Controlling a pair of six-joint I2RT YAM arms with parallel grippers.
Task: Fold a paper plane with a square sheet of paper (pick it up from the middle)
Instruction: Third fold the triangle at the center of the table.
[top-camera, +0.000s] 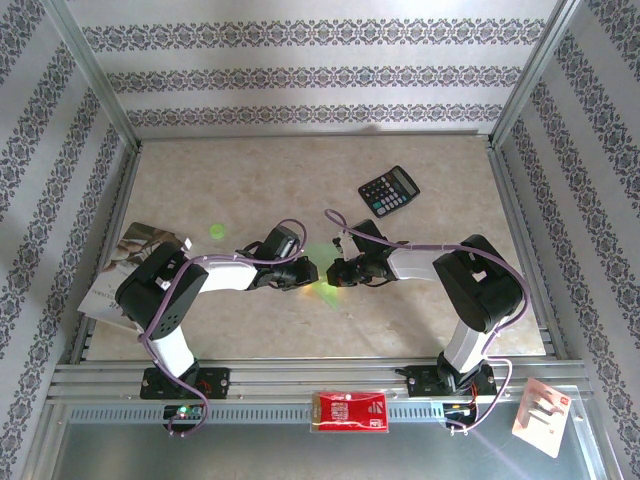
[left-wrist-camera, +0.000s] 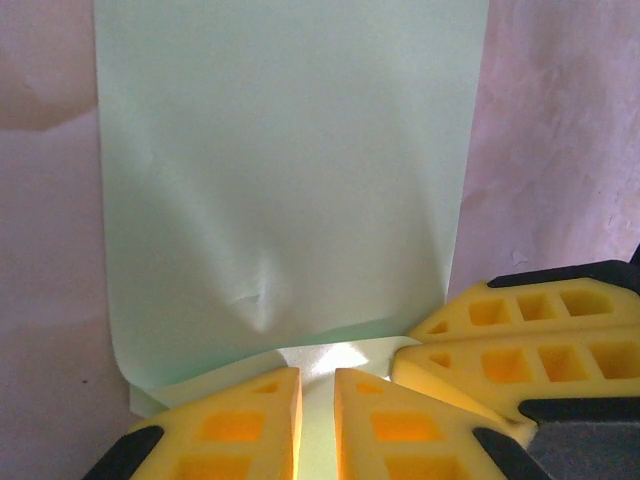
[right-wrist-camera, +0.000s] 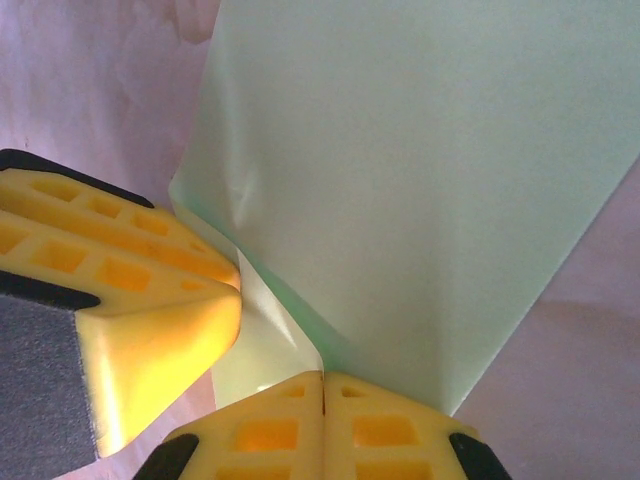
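Note:
The square sheet of paper (top-camera: 318, 279) is light green and lies mid-table between my two grippers, mostly hidden under them in the top view. In the left wrist view the paper (left-wrist-camera: 280, 170) is folded over, its near edge lifted with a small dent. My left gripper (left-wrist-camera: 317, 400) stands over the lower layer, jaws a narrow gap apart. My right gripper (right-wrist-camera: 322, 385) is shut on the raised fold edge of the paper (right-wrist-camera: 430, 170). The left fingers (right-wrist-camera: 150, 280) sit close beside it. The grippers nearly touch: left (top-camera: 308, 272), right (top-camera: 333, 272).
A black calculator (top-camera: 389, 190) lies at the back right. A tiny green dot (top-camera: 217, 231) marks the table left of centre. A booklet (top-camera: 125, 265) lies under the left arm. A red-and-white packet (top-camera: 350, 411) and a carded pack (top-camera: 540, 410) rest on the front rail.

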